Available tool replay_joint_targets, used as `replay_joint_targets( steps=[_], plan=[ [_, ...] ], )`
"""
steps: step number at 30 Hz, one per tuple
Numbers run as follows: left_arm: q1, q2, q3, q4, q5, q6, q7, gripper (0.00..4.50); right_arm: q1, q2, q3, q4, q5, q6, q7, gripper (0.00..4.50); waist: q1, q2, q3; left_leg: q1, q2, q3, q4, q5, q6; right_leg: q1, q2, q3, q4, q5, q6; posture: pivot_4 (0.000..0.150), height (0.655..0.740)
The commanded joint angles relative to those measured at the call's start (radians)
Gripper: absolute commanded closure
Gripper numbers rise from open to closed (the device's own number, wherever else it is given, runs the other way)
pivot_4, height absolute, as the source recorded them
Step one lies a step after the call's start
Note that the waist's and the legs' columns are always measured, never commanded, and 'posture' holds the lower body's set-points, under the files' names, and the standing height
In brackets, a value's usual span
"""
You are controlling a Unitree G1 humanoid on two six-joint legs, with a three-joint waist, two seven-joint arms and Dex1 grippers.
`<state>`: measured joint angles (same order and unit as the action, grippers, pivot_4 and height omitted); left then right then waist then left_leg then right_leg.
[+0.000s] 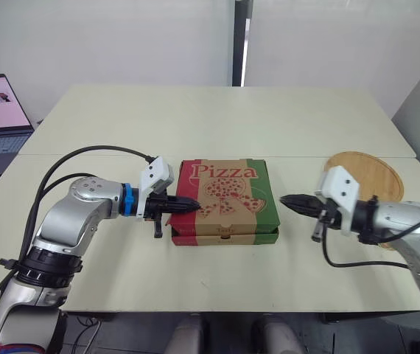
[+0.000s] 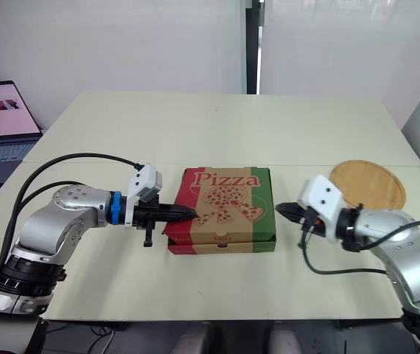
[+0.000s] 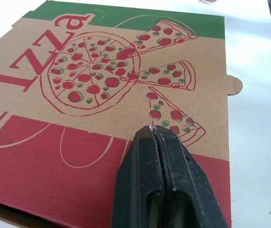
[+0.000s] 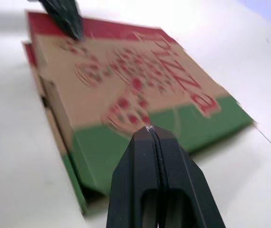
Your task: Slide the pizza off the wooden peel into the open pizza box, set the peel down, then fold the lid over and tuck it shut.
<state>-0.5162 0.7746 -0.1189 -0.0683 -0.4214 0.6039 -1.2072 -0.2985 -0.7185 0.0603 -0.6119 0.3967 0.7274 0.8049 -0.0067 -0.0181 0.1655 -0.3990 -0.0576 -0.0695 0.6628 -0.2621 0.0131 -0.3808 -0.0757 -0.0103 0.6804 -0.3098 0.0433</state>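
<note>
The pizza box lies shut in the middle of the table, its printed lid folded flat, red strip toward my left, green toward my right. My left gripper is shut, its tips resting on the lid's red left part. Just off the box's right edge, my right gripper is shut and holds nothing; the right wrist view shows its tips over the green corner. The round wooden peel lies flat on the table at the right, bare.
A laptop stands open at the table's far left edge. A seam splits the table into two tops. The far half of the table is bare.
</note>
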Motion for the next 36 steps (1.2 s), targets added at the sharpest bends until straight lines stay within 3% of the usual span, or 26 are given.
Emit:
replay_joint_targets(
  steps=[1,8,13,18,25,36],
  plan=[
    [-0.007,0.008,0.03,-0.025,-0.016,0.017,0.01,4.5,-0.031,0.019,0.077,-0.013,-0.022,0.007,-0.021,4.48,0.001,0.0,0.0,0.0,0.0,0.0,0.0,0.0,0.0,0.0,0.0,0.0,0.0,0.0,0.0,0.15,0.7281],
    [0.015,0.049,0.096,-0.082,-0.074,0.065,0.011,4.5,-0.064,0.03,0.177,0.066,-0.088,-0.046,-0.009,4.48,0.001,0.0,0.0,0.0,0.0,0.0,0.0,0.0,0.0,-0.001,0.0,0.0,0.0,0.0,0.0,0.15,0.7281],
    [0.037,0.185,0.151,-0.032,-0.06,0.044,-0.049,4.5,-0.073,0.027,0.192,0.082,-0.101,-0.065,0.008,4.48,-0.003,0.0,0.0,-0.001,0.0,0.0,0.0,0.0,0.0,-0.003,0.0,0.0,0.001,0.0,0.0,0.15,0.7281],
    [0.068,0.298,0.117,0.053,0.009,-0.062,-0.143,4.5,-0.09,0.025,0.201,0.091,-0.103,-0.068,0.027,4.48,-0.002,0.001,0.0,-0.001,0.0,0.0,-0.001,0.0,0.0,-0.004,0.0,0.0,0.001,0.0,0.0,0.15,0.7281],
    [0.084,0.256,0.045,0.045,0.07,-0.136,-0.151,4.5,-0.109,0.026,0.203,0.087,-0.097,-0.056,0.042,4.48,0.005,0.0,0.0,-0.002,-0.001,0.0,0.0,0.0,0.0,-0.004,-0.001,0.0,0.0,0.0,0.0,0.15,0.7281],
    [0.038,0.178,0.022,0.031,0.064,-0.094,-0.131,4.5,-0.093,0.024,0.206,0.075,-0.097,-0.054,0.048,4.48,0.002,0.0,0.0,-0.002,-0.001,0.001,0.0,0.0,0.0,-0.004,0.0,0.0,0.001,0.0,0.0,0.15,0.7281]
  ],
)
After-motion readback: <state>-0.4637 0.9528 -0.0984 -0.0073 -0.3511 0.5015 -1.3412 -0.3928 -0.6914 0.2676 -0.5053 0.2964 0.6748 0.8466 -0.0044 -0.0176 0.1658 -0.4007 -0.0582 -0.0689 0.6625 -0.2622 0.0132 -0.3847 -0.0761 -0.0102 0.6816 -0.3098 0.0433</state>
